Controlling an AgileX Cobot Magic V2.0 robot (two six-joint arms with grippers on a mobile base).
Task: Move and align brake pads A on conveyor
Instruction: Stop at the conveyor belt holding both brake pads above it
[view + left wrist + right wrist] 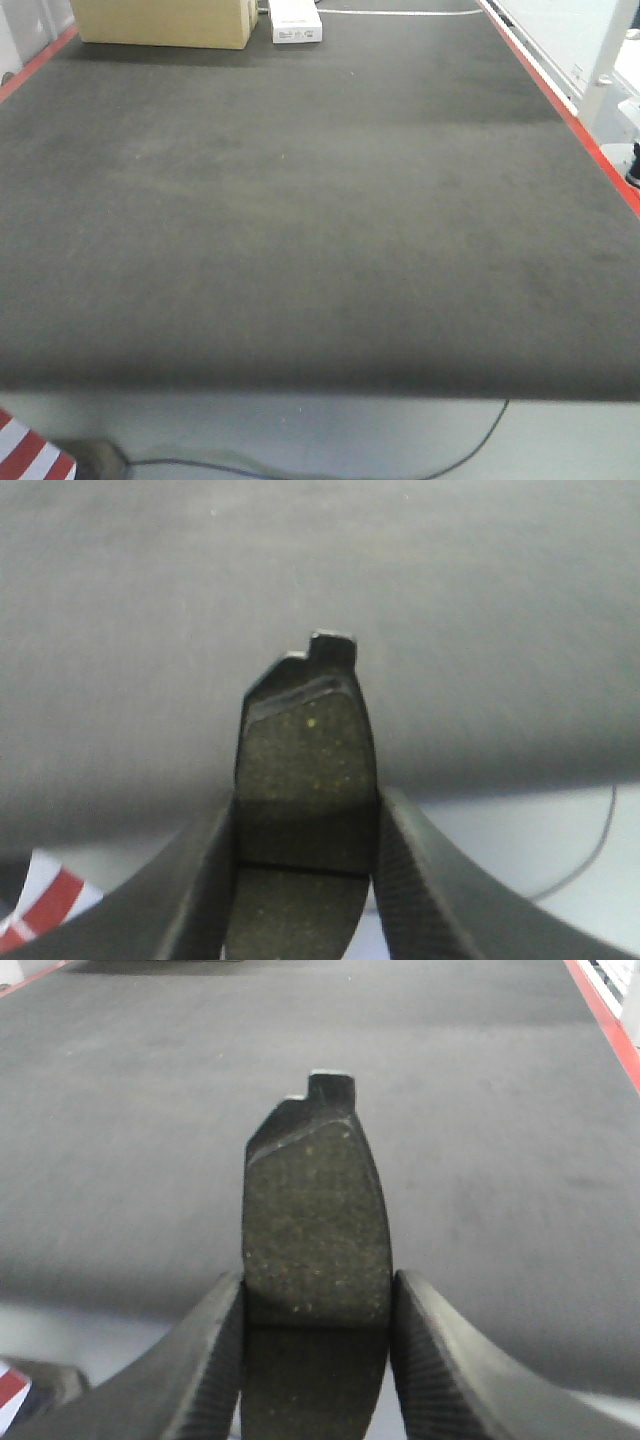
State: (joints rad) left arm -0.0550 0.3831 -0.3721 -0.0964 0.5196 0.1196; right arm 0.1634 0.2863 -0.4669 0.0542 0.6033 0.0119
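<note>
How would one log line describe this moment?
left gripper: shut on brake pad | right gripper: shut on second brake pad | conveyor: no pads visible

A tan cardboard box (165, 22) is sitting at the far left, with a small white box (296, 24), possibly a power adapter, lying just beside it. A thin white line (400, 12) is running across the belt to its right. Lower down, a dark cable (470, 445) is curving across the pale floor (300, 440), its left end close to the red-and-white stripes (30, 455).

Two brake pads (305, 770) (315, 1220), one in left gripper (305, 825), one in right gripper (315, 1300); one conveyor (300, 220); one cardboard box (165, 20); one white box (295, 22).
</note>
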